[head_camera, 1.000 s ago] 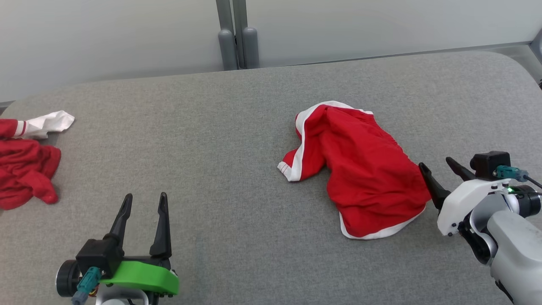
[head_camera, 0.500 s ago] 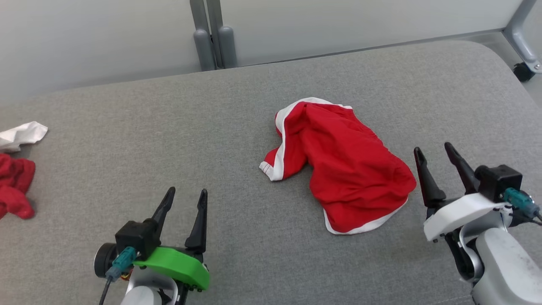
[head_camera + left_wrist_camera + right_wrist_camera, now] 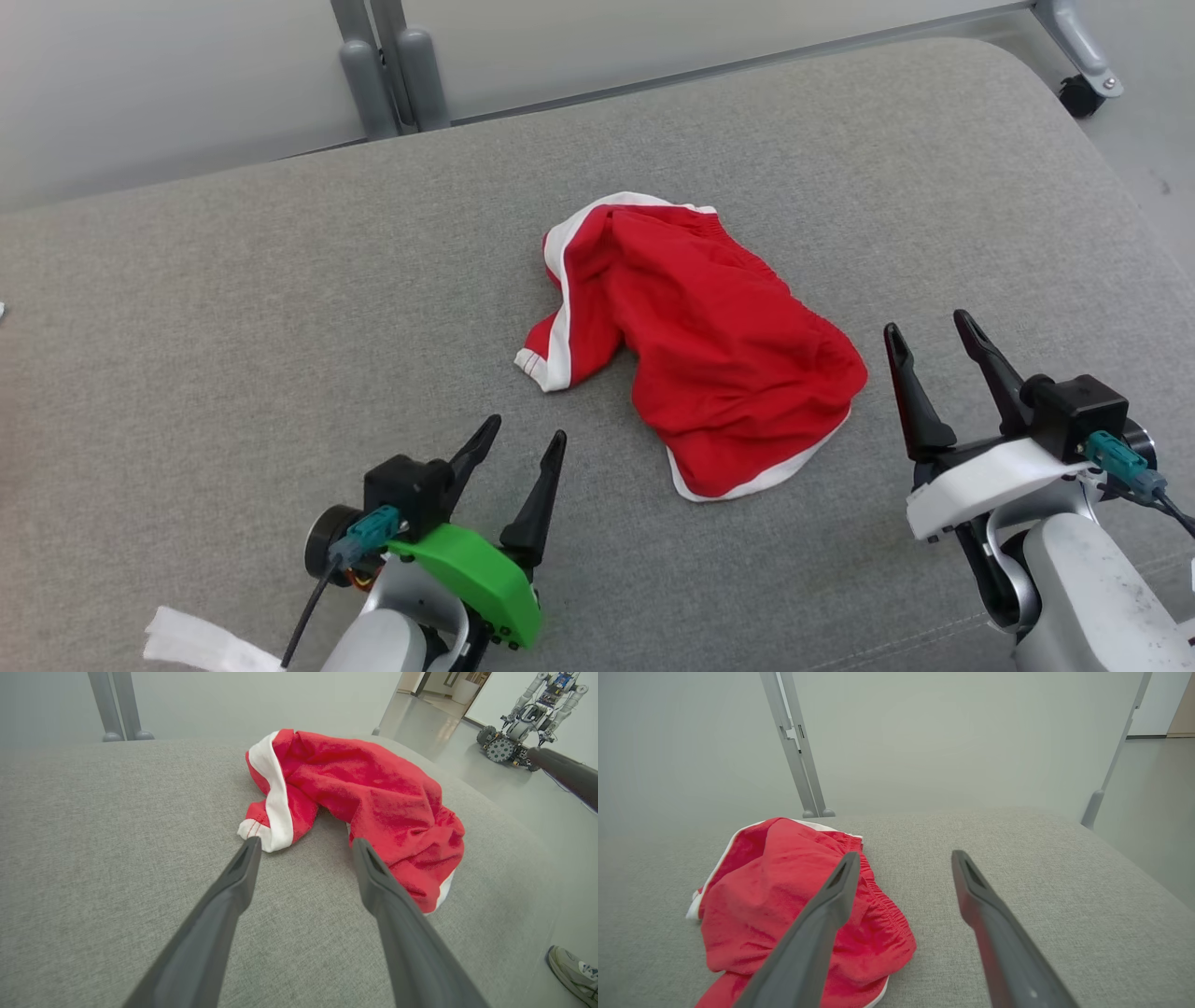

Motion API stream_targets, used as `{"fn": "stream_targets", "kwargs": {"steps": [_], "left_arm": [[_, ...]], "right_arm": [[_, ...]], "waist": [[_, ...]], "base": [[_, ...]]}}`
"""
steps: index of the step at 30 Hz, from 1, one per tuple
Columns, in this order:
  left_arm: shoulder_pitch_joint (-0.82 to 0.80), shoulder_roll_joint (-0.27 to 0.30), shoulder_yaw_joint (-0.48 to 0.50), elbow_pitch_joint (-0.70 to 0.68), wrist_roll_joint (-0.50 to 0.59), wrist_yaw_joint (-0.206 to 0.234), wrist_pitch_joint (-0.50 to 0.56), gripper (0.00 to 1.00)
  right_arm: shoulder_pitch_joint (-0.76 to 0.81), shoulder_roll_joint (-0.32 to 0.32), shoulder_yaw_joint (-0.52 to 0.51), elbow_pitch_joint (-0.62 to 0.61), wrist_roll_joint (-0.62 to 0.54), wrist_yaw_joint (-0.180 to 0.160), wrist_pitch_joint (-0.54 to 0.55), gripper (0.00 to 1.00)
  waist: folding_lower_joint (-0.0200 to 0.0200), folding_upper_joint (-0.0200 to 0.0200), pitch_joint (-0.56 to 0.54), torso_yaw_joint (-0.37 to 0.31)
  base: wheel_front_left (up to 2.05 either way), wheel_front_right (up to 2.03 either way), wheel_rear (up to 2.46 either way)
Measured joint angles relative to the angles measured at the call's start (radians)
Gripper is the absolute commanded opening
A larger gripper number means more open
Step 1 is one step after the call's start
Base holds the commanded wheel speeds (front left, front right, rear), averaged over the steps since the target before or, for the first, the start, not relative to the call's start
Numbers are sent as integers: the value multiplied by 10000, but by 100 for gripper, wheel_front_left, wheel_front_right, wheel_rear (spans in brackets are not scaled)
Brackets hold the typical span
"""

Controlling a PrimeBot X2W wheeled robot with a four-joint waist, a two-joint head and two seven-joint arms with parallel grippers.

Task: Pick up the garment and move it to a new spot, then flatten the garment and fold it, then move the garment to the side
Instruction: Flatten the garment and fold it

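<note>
Head view: red garment (image 3: 709,355) lies between the spread left claw (image 3: 526,429) and spread right claw (image 3: 926,322), touching neither.

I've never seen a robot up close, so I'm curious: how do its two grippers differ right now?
The left gripper sits on a green mount; the right gripper sits on a white one. The left gripper points at the white-trimmed leg corner of the shorts; the right gripper stands beside their crumpled right side. Both have long dark fingers, spread open, holding nothing and not touching the shorts.
</note>
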Motion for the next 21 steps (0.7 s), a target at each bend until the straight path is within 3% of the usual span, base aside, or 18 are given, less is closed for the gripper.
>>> {"fn": "stream_targets", "kwargs": {"steps": [12,16,21], "left_arm": [[-1279,-17,-2353,1327,-2316,0,2324,100],[-1662,-109,-2882,1547,-3296,0,2566,100],[-2189,-151,-3187,2286,-3446,0,2395,100]], "right_arm": [[-233,121,38,-127,-151,0,84,100],[-314,211,38,-96,-151,0,73,100],[-314,276,31,21,-163,0,59,100]], "waist": [[0,0,468,-765],[0,0,649,-1065],[0,-1,841,-1253]], "base": [[0,0,0],[0,0,0],[0,0,0]]}}
